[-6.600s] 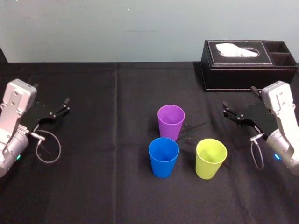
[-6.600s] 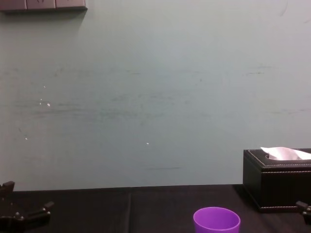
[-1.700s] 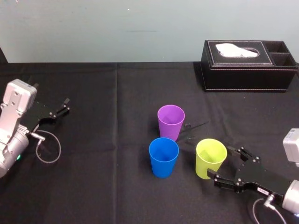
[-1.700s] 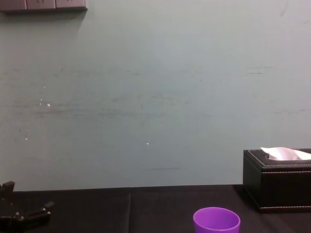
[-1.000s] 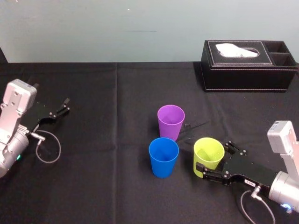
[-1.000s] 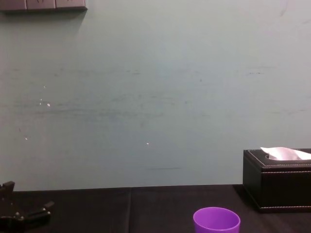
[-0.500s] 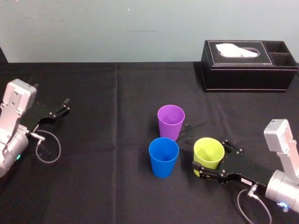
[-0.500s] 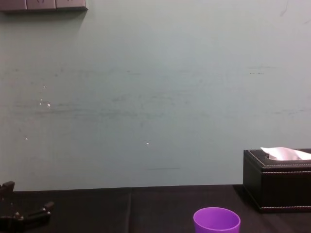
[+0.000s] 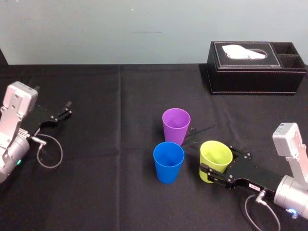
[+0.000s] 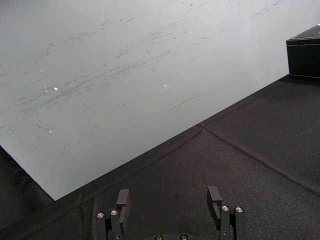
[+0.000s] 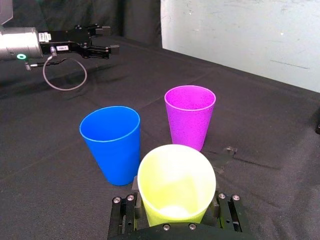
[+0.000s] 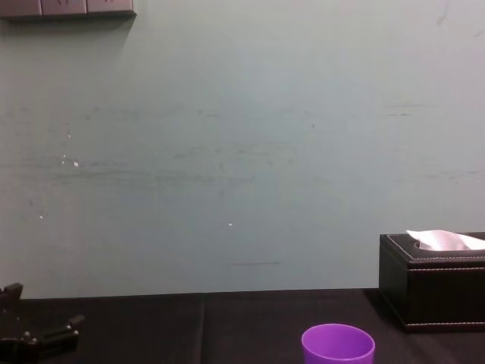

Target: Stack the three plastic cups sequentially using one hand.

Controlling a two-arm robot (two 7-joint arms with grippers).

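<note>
Three empty round plastic cups stand on the bench (image 9: 96,187): purple cup (image 9: 176,125), blue cup (image 9: 168,161), yellow-green cup (image 9: 215,155). The right gripper's (image 9: 217,164) fingers (image 9: 207,172) clasp the yellow-green cup; the left gripper's (image 9: 68,109) are spread.

A pale grey-green painted wall (image 12: 242,152), scuffed and faintly streaked, rises behind a table (image 9: 96,192) draped in creased black cloth. A black stitched rectangular tissue box (image 9: 255,67) sits at the table's far right, near the wall. Grey panels (image 12: 68,7) are mounted high on the wall.
</note>
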